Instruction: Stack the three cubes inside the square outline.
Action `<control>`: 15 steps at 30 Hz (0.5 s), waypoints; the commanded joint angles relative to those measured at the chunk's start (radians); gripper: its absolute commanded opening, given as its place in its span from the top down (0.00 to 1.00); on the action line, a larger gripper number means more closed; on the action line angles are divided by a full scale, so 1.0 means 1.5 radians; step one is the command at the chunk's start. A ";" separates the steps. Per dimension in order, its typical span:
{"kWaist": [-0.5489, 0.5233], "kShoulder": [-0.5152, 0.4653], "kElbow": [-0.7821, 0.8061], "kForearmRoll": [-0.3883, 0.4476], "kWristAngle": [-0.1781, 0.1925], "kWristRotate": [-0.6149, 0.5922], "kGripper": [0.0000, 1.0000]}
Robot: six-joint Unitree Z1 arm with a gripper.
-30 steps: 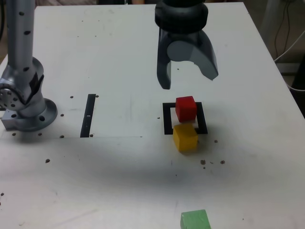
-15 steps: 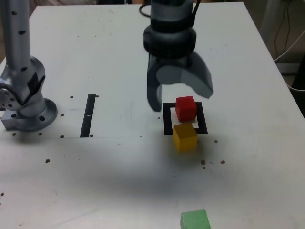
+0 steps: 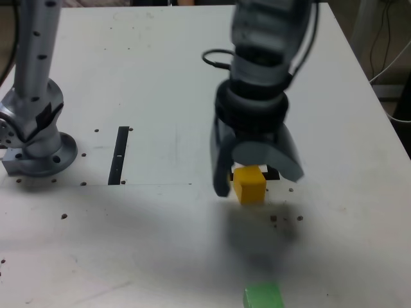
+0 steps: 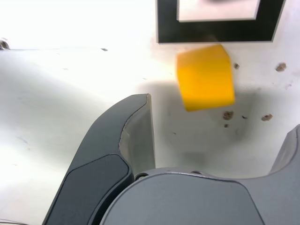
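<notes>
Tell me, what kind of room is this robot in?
Probably a lab or workshop. A grey robot arm is bolted to a plain white table marked with black tape, its gripper hangs open over a yellow cube, and cables trail past the table's edge.

You see a yellow cube [image 3: 249,185] with a plain, unpatterned face; the square outline [image 4: 215,32] is black with a white centre; a green cube [image 3: 263,297] shows at the exterior view's lower edge; the gripper [image 3: 255,181] is grey, darker on its upper collar; the table [image 3: 141,77] is white with small dark specks; a straight black strip [image 3: 119,155] lies on it.
</notes>
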 commanded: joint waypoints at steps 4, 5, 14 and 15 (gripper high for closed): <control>0.004 0.013 0.005 0.000 0.007 -0.009 0.01; 0.006 0.013 0.008 0.000 0.009 -0.011 0.01; 0.016 0.021 0.026 -0.013 0.011 -0.016 0.03; 0.018 0.022 0.027 -0.014 0.012 -0.014 0.04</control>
